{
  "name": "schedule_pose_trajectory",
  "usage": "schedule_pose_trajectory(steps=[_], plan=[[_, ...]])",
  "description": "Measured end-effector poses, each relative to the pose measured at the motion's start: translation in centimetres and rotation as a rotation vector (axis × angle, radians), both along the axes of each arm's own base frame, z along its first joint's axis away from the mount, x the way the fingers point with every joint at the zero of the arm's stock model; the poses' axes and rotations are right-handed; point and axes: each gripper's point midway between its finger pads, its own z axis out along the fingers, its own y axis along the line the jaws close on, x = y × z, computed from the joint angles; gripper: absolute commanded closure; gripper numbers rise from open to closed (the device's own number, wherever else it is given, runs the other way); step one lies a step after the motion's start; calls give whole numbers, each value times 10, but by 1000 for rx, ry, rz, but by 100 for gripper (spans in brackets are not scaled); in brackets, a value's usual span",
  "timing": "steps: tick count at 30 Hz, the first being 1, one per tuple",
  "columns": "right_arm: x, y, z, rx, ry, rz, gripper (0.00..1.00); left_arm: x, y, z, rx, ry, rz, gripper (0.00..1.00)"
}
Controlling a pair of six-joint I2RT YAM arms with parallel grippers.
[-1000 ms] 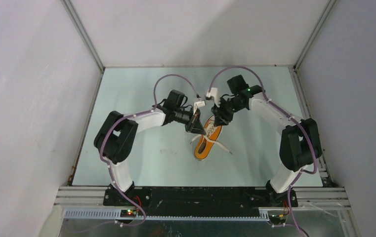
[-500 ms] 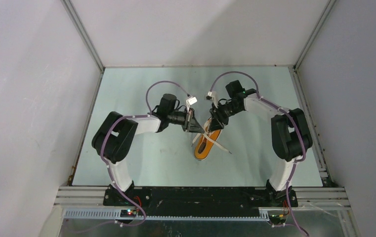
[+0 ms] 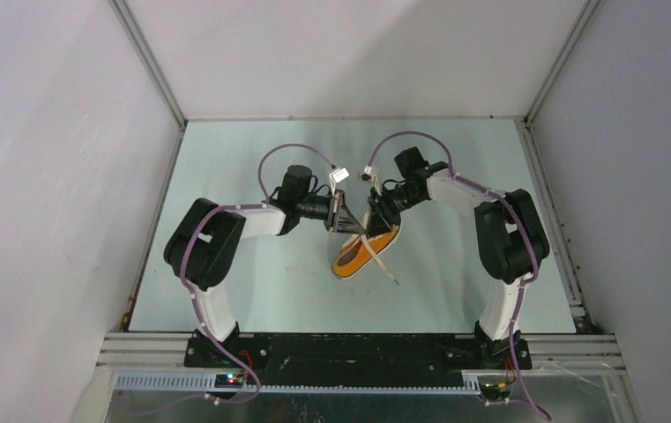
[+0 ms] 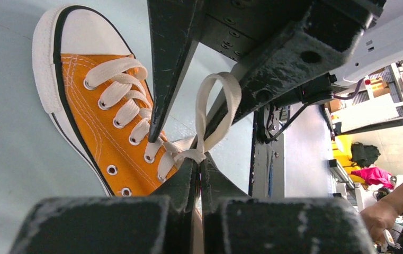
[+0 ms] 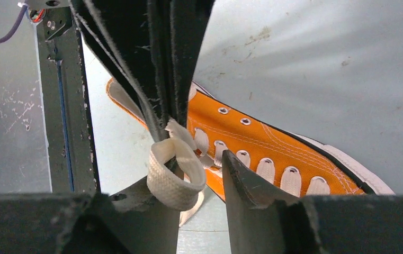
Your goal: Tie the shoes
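Observation:
The orange shoe [image 3: 360,254] with white toe cap lies on the table between the two grippers, its toe toward the far right. In the left wrist view the shoe [image 4: 98,124] shows its laced eyelets, and my left gripper [image 4: 199,161] is shut on the white lace just above the top eyelets. From that pinch a lace loop [image 4: 224,98] rises and wraps one finger of the right gripper. In the right wrist view my right gripper [image 5: 199,161] stands open over the shoe [image 5: 273,143], with the lace loop [image 5: 175,180] round its left finger. A loose lace end [image 3: 384,263] trails to the near right.
Grey enclosure walls stand close on three sides of the pale green table [image 3: 252,273]. The black rail of the table's near edge shows beside the shoe in the right wrist view. Both arm bases sit on the black rail [image 3: 358,351] at the near edge.
The left gripper has barely moved and the right has shifted slightly left and nearer, both staying together at the lace. The shoe has swung, its toe now pointing more to the right.

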Motion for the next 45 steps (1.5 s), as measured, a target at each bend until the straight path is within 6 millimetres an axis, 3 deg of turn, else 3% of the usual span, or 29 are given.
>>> schedule_pose_trajectory(steps=[3,11,19,25,31,39,45], plan=[[2,1,-2,1,4,-6,80,-2,1,-2,3,5,-11,95],[5,4,-6,5,9,-14,100,0,3,-5,35,-19,-39,92],[6,2,-5,13,15,-20,100,1,12,-12,74,-51,-64,86],[4,0,-4,12,31,-21,78,0,16,-14,97,-113,-112,83],[-2,3,-4,15,28,9,70,-4,18,-15,100,-136,-149,83],[-6,5,-4,24,13,34,68,-5,16,-11,83,-117,-147,82],[-5,5,-3,25,12,33,75,1,11,-3,44,-80,-107,79]])
